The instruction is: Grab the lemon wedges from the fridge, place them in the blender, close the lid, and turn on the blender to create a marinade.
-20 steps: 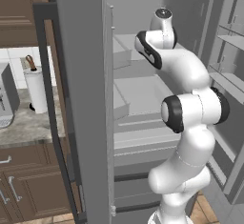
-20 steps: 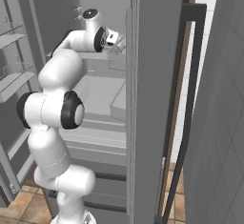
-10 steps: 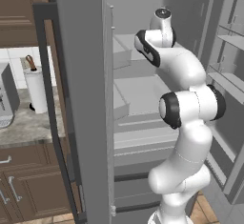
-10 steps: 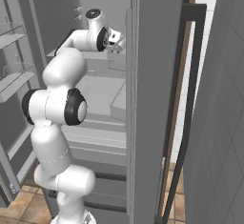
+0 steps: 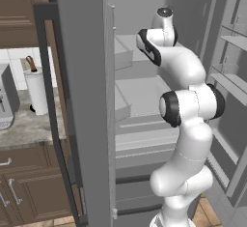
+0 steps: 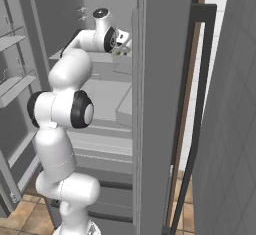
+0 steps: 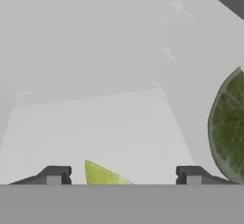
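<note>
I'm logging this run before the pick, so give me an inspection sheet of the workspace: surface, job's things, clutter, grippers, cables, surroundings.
Surface: pale grey fridge shelf, bare ahead of the hand.
Job's things: the fridge has both doors open. One yellow-green lemon wedge lies on the shelf between the fingertips, partly cut off by the bottom of the hand view.
Clutter: a second cut citrus wedge, green flesh showing, at the right edge of the hand view, cut off by the frame.
Grippers: the gripper is open, fingers either side of the wedge, apart from it.
Cables: nothing seen.
Surroundings: brown cabinets, a stone counter with a white canister.
</note>
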Robot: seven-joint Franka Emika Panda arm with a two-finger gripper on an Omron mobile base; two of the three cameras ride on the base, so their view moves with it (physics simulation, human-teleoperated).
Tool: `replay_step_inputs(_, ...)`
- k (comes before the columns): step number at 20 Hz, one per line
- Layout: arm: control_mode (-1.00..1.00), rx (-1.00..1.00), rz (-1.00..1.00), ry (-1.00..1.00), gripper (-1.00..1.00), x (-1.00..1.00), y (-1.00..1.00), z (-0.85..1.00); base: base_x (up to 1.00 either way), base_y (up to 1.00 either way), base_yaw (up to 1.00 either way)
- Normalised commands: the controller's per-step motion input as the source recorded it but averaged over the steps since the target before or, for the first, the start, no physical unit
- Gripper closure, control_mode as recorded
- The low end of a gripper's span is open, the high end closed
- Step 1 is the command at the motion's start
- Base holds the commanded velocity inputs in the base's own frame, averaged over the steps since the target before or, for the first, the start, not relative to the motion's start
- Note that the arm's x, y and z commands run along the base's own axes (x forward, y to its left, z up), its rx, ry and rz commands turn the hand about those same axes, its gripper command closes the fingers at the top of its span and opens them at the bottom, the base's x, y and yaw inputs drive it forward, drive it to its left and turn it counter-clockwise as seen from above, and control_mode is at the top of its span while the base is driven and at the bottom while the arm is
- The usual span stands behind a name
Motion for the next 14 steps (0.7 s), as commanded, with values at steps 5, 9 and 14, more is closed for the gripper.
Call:
replay_step_inputs(5, -1.0, 0.01, 0.0, 0.0, 1.0, 0.0, -0.04, -0.2, 0.0, 0.0, 0.0)
replay_step_inputs(9, -1.0, 0.0, 0.0, 0.0, 1.0, 0.0, 0.0, 0.0, 0.0, 0.0, 0.0)
replay_step_inputs(14, -1.0, 0.0, 0.0, -0.02, 1.0, -0.16, 0.0, 0.0, 0.0, 0.0, 0.0)
